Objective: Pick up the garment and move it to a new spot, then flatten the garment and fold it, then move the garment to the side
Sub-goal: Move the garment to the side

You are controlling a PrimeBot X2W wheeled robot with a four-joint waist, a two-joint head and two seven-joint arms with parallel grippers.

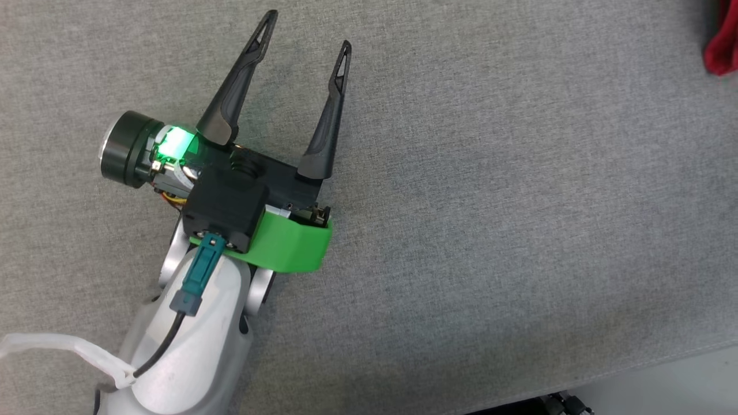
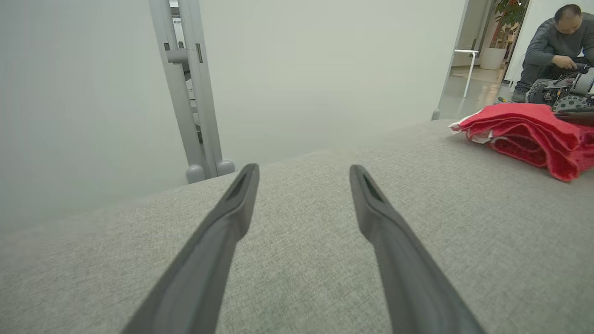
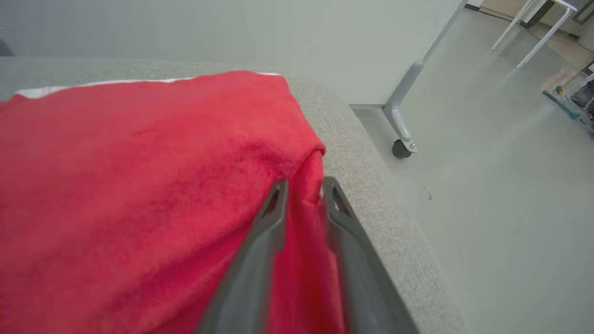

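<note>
- The red garment (image 2: 524, 132) is lying in a folded, layered stack on the grey cloth-covered table (image 1: 519, 230). It is sitting far over on the robot's right and well away from the left arm.
- In the head view, just a red corner of it is peeking in at the upper right edge of the picture.
- The left gripper (image 1: 308, 31) is hovering over bare grey cloth with its two dark fingers spread wide. It is holding nothing and touching nothing.
- The right gripper (image 3: 305, 183) is sitting on the garment close to the table's rounded edge, with the floor dropping away just beyond. Its fingers are standing narrowly apart with a ridge of red cloth between them. I cannot tell whether they are pinching that ridge or letting it go.
- A person (image 2: 557, 41) is crouching in the background of the left wrist view, working on a machine on the floor.
- Judging by the neat stack and where it is lying, the folding is looking done. The last step, moving the garment to the side, seems to be at or near its end.
- The next move is probably calling for the right fingers to open fully and back straight off. They should not snag the top layer or nudge the stack toward the nearby edge.
</note>
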